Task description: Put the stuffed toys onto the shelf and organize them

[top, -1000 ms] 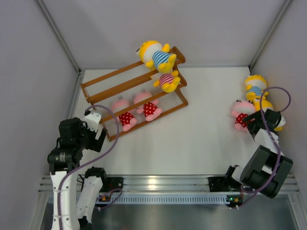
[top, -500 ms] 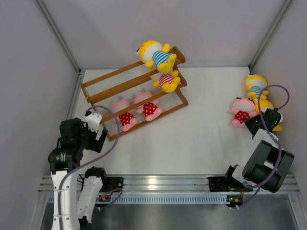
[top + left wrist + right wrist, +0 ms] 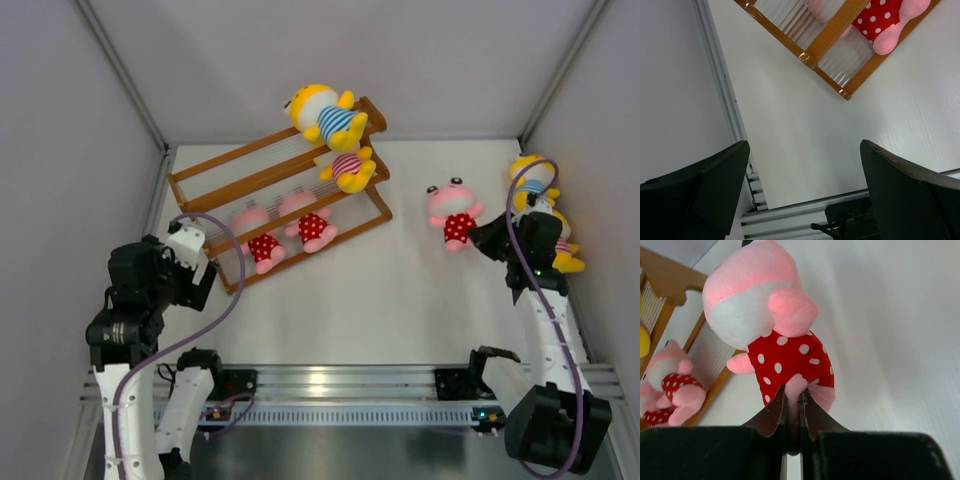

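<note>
Moved since a second ago: carried pink toy [image 3: 452, 212] in a red dotted dress, off the pile far right of the shelf [image 3: 225, 165], now roughly halfway toward the shelf's right end.
Right hand [image 3: 792, 401]: pressed together, pinching the carried pink toy by a pink limb at the hem of its dress; spread a second ago.
Left hand [image 3: 802, 165]: spread wide, holding nothing, just off the shelf's near-left corner, over the worktop [image 3: 805, 115].
Shelf, top tier: blue-striped yellow toy [image 3: 325, 115], at the right end.
Shelf, middle tier: pink-striped yellow toy [image 3: 348, 168], right end, just below the blue-striped one.
Shelf, lowest tier: first pink toy [image 3: 260, 243] and second pink toy [image 3: 312, 225], both red-dotted, side by side near the middle.
Far right of the shelf: waiting yellow toy [image 3: 530, 178] in blue stripes, and hidden yellow toy [image 3: 568, 258], mostly behind the right arm.
</note>
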Action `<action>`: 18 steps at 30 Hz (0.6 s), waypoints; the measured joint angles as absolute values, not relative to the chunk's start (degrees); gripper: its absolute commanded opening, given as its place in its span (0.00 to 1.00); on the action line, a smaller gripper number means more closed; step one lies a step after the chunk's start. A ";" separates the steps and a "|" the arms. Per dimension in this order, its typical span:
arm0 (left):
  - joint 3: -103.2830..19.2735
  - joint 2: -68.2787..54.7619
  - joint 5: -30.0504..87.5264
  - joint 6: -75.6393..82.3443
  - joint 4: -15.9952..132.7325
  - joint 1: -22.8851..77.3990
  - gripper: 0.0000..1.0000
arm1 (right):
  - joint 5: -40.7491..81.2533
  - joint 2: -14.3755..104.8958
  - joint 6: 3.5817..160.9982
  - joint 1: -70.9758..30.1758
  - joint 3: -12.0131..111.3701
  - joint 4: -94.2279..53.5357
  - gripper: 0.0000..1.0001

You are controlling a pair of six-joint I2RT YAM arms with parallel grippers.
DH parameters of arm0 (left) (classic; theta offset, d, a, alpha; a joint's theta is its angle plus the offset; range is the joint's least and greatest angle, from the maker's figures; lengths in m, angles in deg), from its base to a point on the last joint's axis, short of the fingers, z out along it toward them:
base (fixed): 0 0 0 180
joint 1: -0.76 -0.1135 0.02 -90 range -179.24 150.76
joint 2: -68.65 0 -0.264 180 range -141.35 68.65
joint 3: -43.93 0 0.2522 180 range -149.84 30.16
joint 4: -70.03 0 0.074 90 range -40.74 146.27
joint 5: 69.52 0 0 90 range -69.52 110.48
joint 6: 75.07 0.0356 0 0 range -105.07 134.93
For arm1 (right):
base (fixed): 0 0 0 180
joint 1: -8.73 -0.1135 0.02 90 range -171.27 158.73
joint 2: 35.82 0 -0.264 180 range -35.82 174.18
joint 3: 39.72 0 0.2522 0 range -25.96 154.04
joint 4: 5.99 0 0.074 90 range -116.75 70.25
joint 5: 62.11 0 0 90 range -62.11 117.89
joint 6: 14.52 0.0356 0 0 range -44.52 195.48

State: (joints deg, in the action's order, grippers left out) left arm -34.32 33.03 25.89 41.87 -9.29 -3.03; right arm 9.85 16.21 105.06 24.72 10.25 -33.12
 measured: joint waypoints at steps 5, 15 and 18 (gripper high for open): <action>-33.89 33.16 28.79 41.17 -9.45 -3.03 0.98 | 7.25 15.69 104.86 14.86 11.30 -35.45 0.00; -38.35 32.14 46.63 39.40 -11.81 -3.03 0.98 | 3.62 23.23 105.85 -3.39 11.45 -28.68 0.00; -38.78 32.29 54.45 38.61 -11.94 -3.03 0.98 | 4.41 27.77 106.81 -5.21 12.81 -26.17 0.00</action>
State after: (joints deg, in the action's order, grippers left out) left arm -38.78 32.29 54.45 38.61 -11.94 -3.03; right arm 4.41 27.77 106.81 -5.21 12.81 -26.17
